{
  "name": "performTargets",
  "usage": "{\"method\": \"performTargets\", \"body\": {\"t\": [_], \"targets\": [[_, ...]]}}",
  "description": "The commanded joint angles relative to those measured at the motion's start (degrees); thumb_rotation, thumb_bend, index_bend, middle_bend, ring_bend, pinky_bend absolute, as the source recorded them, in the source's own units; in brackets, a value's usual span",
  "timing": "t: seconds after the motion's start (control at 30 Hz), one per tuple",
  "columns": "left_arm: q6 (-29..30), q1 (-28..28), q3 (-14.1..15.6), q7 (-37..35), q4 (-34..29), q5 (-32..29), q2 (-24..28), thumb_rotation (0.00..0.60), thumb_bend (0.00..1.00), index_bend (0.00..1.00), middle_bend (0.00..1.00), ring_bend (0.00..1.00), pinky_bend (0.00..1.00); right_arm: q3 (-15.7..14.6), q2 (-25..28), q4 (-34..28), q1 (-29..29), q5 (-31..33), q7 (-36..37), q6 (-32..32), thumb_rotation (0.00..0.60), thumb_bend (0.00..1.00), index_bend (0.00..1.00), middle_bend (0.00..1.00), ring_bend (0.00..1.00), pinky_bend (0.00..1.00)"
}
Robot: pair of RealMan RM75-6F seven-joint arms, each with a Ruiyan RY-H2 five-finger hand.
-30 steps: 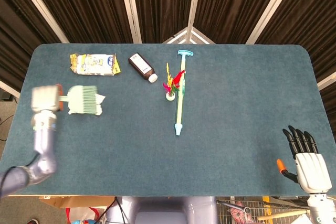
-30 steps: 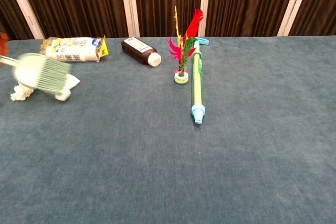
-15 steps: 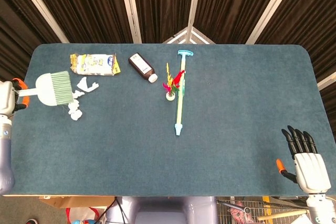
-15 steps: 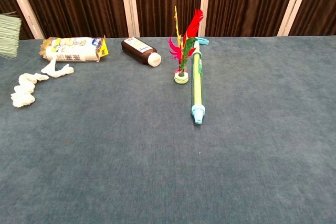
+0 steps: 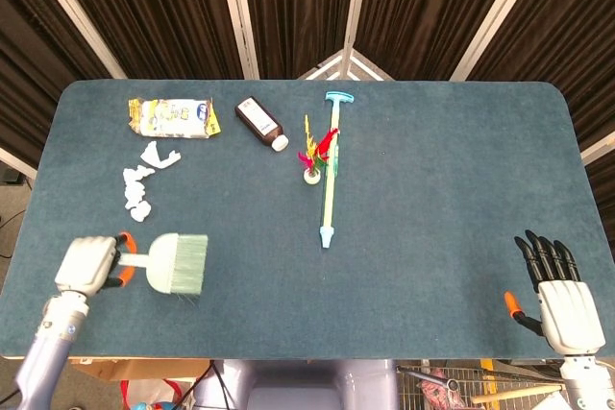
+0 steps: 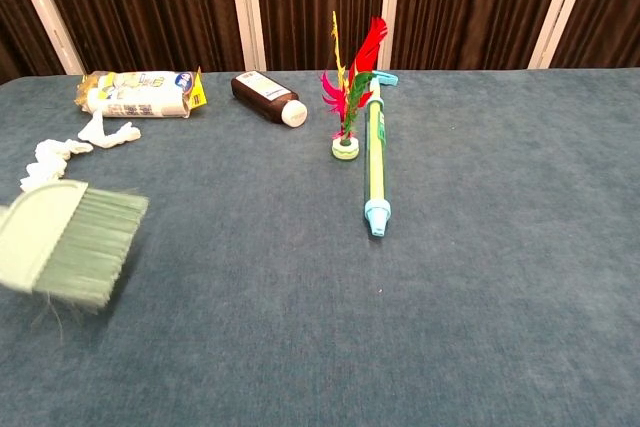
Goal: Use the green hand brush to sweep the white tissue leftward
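Note:
My left hand [image 5: 88, 265] grips the handle of the green hand brush [image 5: 177, 263] near the table's front left, bristles pointing right. In the chest view the green hand brush [image 6: 68, 240] fills the lower left; the hand itself is out of that frame. The white tissue [image 5: 142, 180] lies strung out in crumpled pieces at the left, behind the brush and just in front of the snack packet; in the chest view the white tissue [image 6: 62, 152] shows beyond the brush. My right hand [image 5: 560, 293] hangs at the front right edge, fingers apart, holding nothing.
A snack packet [image 5: 173, 117] and a brown bottle [image 5: 260, 123] lie at the back left. A feathered shuttlecock [image 5: 313, 156] stands beside a long green-yellow stick [image 5: 331, 170] near the table's middle. The blue table [image 5: 432, 199] stretches bare to the right.
The left hand carried the brush from the far left edge toward the front of the table. The tissue has stayed stretched out where the sweep left it. The right hand stayed put.

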Motion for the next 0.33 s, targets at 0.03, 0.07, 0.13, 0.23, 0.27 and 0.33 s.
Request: {"method": "performTargets", "body": {"t": [0.03, 0.07, 0.13, 0.23, 0.27, 0.33], "targets": [[-0.36, 1.63, 2.68, 1.73, -3.18, -0.04, 3.72, 0.6, 0.03, 0.0, 0.15, 0.34, 0.52, 0.03, 0.06, 0.08, 0.02, 0.32, 0.39, -0.23, 0.6, 0.38, 0.0, 0.0, 0.0, 0.0], [0.16, 2.22, 2.87, 0.26, -4.46, 0.79, 5.39, 0.6, 0.02, 0.0, 0.04, 0.21, 0.44, 0.04, 0.07, 0.15, 0.06, 0.3, 0.52, -0.28, 0.6, 0.38, 0.0, 0.0, 0.0, 0.0], [2.92, 4.16, 3.15, -4.73, -5.52, 5.08, 7.95, 0.6, 0.01, 0.0, 0.0, 0.12, 0.37, 0.05, 0.1, 0.28, 0.14, 0.24, 0.69, -0.37, 0.6, 0.38, 0.0, 0.0, 0.0, 0.0], [8.28, 7.16, 3.9, -10.1, -3.96, 11.74, 9.22, 0.6, 0.02, 0.0, 0.0, 0.02, 0.18, 0.04, 0.11, 0.3, 0.16, 0.29, 0.76, -0.46, 0.6, 0.38, 0.0, 0.0, 0.0, 0.0], [10.67, 8.37, 4.27, -11.24, -2.78, 14.13, 9.46, 0.6, 0.02, 0.0, 0.0, 0.0, 0.12, 0.02, 0.12, 0.33, 0.15, 0.31, 0.75, -0.5, 0.6, 0.38, 0.0, 0.0, 0.0, 0.0], [15.44, 10.94, 5.14, -11.11, 0.19, 17.48, 9.6, 0.6, 0.02, 0.0, 0.0, 0.0, 0.06, -0.04, 0.11, 0.31, 0.17, 0.28, 0.72, -0.59, 0.6, 0.38, 0.0, 0.0, 0.0, 0.0]]}}
